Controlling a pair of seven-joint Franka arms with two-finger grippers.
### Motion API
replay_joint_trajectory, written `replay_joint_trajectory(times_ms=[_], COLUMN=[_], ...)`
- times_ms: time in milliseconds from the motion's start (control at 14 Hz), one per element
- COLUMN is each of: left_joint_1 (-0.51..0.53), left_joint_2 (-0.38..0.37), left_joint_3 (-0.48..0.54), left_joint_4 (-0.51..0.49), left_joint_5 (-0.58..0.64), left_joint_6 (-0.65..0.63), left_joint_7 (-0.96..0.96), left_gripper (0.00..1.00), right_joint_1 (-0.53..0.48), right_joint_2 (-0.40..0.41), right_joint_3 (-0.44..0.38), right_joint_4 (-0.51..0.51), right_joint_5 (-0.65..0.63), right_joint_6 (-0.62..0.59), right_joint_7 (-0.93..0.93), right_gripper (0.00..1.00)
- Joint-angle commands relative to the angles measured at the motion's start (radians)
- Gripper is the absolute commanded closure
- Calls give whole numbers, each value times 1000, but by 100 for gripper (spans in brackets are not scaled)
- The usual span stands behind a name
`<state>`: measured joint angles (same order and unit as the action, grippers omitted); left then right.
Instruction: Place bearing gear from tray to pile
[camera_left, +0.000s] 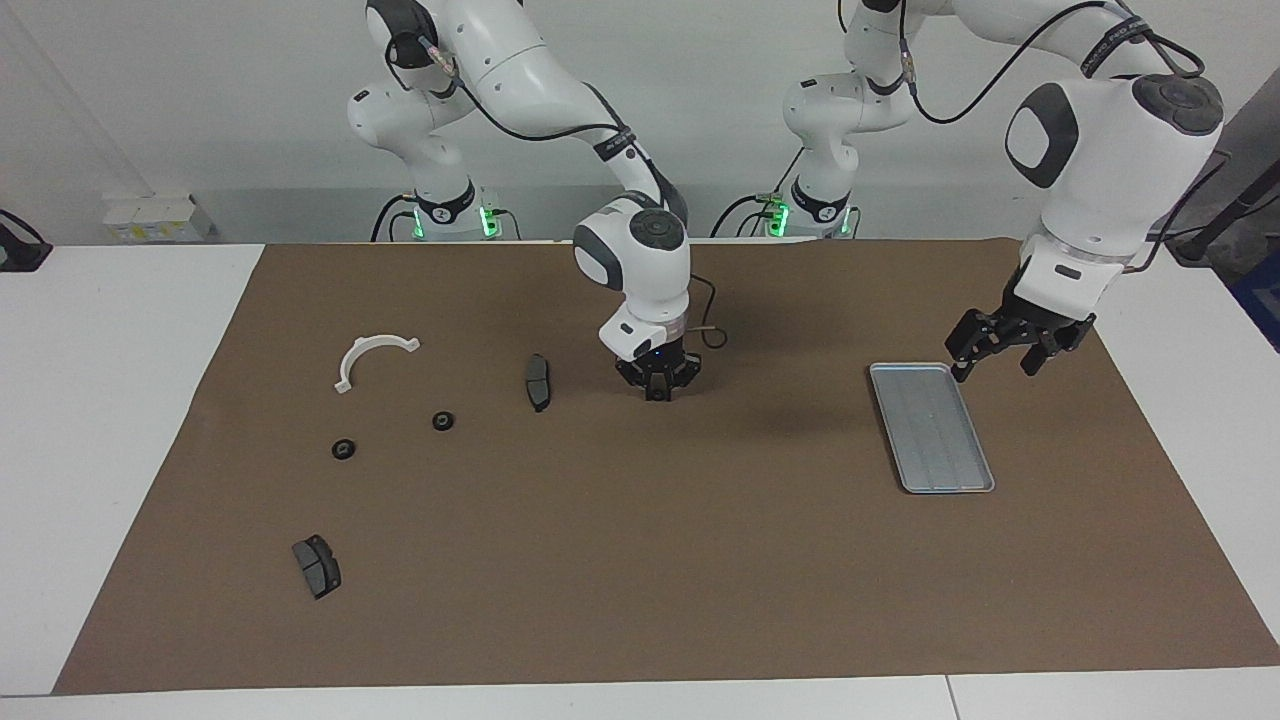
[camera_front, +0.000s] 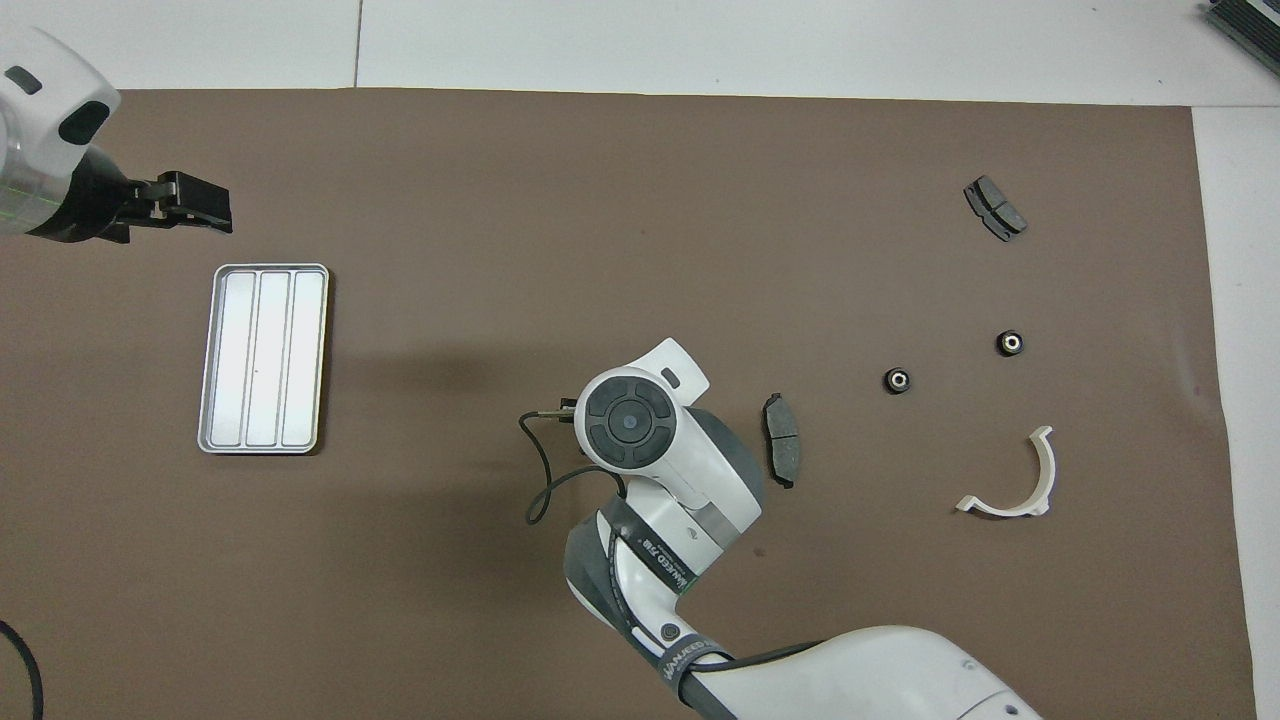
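silver tray (camera_left: 931, 427) flat; pile (camera_left: 380, 420) scattered

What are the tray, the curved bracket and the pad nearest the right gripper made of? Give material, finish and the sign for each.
Tray: likely metal, silver-grey, satin sheen, pressed lengthwise ridges and raised rim.
Curved bracket: probably plastic, plain white, matte, thin moulded arc with end tabs.
Pad: dark grey, dull; material unclear, perhaps friction lining on a backing plate.

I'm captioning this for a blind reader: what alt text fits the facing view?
The right gripper is closing on a small dark bearing gear low at the brown mat's middle. The left gripper hangs open by the empty silver tray; the pile lies toward the right arm's end.
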<state>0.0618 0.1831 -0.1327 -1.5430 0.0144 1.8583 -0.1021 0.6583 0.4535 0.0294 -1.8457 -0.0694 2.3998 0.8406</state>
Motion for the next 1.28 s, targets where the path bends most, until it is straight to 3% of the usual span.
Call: replay_joint_trajectory(times_ms=[0, 285, 641, 854, 1210], left_joint_1=[19, 23, 23, 23, 21], left_joint_2=[-34, -34, -34, -34, -34], left_joint_3=[2, 1, 2, 1, 1], left_joint_4=[-42, -42, -42, -42, -42], left_joint_5=[-13, -13, -13, -13, -13], left_joint_6=[13, 13, 13, 13, 13], left_joint_7=[4, 4, 5, 5, 5], left_gripper=[0, 0, 0, 0, 0], right_joint_1=[-34, -193, -399, -512, -606], right_joint_2=[-28, -94, -92, -49, 95], right_joint_3=[1, 3, 3, 3, 4], right_joint_4=[-10, -9, 3, 34, 190], right_joint_5=[-23, -23, -12, -10, -9], right_joint_6=[-5, -7, 30, 36, 33], right_joint_7=[25, -89, -306, -466, -569], right_gripper=[94, 100, 100, 100, 94])
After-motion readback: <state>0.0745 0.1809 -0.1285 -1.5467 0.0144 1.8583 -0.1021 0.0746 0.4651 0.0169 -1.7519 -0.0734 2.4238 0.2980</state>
